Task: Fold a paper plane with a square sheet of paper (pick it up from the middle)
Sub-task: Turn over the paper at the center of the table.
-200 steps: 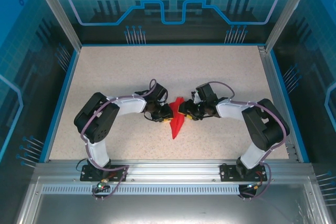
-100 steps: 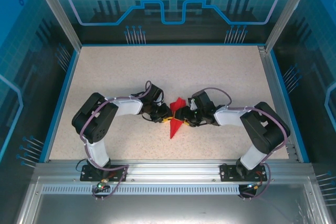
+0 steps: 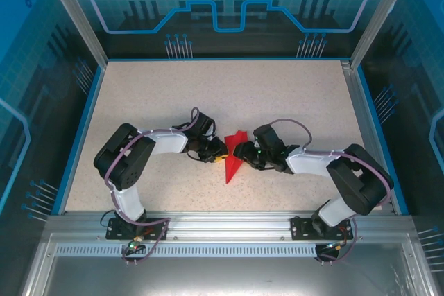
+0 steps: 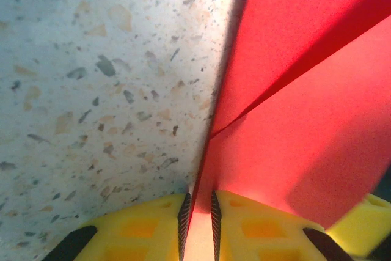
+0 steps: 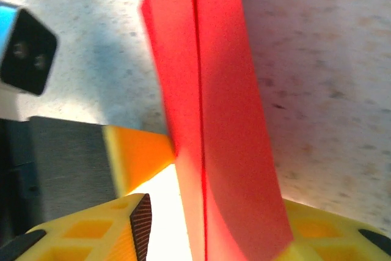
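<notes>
Now, mid-frame, my left gripper (image 4: 198, 218) clamps the paper plane (image 3: 234, 156), likely steadying it for the right gripper (image 5: 217, 224), jaws parted.

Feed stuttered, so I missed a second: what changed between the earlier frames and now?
The right arm swung its elbow down and outward, and the right hand shifted slightly left at the red paper, jaws open around it. The left hand stays pinched on the paper, which barely moved.
</notes>
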Motion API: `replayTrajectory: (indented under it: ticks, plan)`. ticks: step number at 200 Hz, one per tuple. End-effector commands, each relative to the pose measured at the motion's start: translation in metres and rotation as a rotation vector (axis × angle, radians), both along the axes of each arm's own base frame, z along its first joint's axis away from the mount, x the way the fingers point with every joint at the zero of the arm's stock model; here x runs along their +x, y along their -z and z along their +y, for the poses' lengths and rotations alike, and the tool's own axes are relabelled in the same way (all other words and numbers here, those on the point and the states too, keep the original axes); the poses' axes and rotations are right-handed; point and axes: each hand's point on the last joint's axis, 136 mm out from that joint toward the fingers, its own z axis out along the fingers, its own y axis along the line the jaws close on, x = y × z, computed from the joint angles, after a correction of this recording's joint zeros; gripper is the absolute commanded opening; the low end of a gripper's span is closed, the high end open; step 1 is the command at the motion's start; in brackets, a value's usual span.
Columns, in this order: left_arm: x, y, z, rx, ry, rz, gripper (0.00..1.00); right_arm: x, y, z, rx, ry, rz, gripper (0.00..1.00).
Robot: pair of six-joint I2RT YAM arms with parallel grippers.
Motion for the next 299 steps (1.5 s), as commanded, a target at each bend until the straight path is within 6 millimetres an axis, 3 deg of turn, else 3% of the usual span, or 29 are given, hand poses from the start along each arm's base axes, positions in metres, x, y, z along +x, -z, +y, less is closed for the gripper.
replayTrajectory:
  ticks: [1, 51, 86, 115, 147, 179, 195, 209, 227, 268, 286, 299]
  plan:
    - [0.0, 0.021, 0.019, 0.079, -0.055, 0.022, 0.21, 0.009, -0.002, 0.009, 0.003, -0.021, -0.028, 0.42]
    - [-0.002, 0.019, 0.023, 0.093, -0.058, 0.019, 0.21, 0.024, 0.002, 0.029, 0.025, -0.108, -0.041, 0.35]
    - [-0.002, 0.013, 0.027, 0.1, -0.07, -0.006, 0.22, 0.029, -0.003, 0.026, -0.011, -0.145, -0.068, 0.16]
    - [0.003, -0.008, 0.033, 0.096, -0.102, -0.088, 0.26, 0.029, -0.018, 0.017, -0.105, -0.239, -0.121, 0.03]
    - [0.004, -0.033, 0.056, 0.178, -0.148, -0.182, 0.31, 0.033, -0.05, -0.022, -0.434, -0.347, -0.201, 0.03]
    - [-0.002, -0.042, 0.094, 0.322, -0.228, -0.225, 0.35, 0.054, -0.083, -0.08, -1.049, -0.391, -0.223, 0.07]
    - [-0.006, -0.041, 0.113, 0.367, -0.295, -0.227, 0.36, 0.066, -0.087, -0.089, -1.315, -0.408, -0.183, 0.07]
    - [-0.009, -0.043, 0.128, 0.388, -0.351, -0.232, 0.37, 0.075, -0.083, -0.078, -1.455, -0.451, -0.177, 0.08]
    - [-0.016, -0.043, 0.151, 0.439, -0.414, -0.226, 0.38, 0.079, -0.063, -0.051, -1.484, -0.519, -0.156, 0.09]
    - [-0.031, -0.046, 0.189, 0.494, -0.535, -0.214, 0.46, 0.065, -0.011, 0.024, -1.233, -0.64, -0.098, 0.15]
    - [-0.032, -0.048, 0.195, 0.499, -0.543, -0.215, 0.48, 0.048, -0.009, 0.066, -1.027, -0.721, -0.135, 0.37]
    - [-0.03, -0.051, 0.194, 0.491, -0.532, -0.223, 0.49, 0.038, -0.017, 0.085, -0.863, -0.736, -0.149, 0.53]
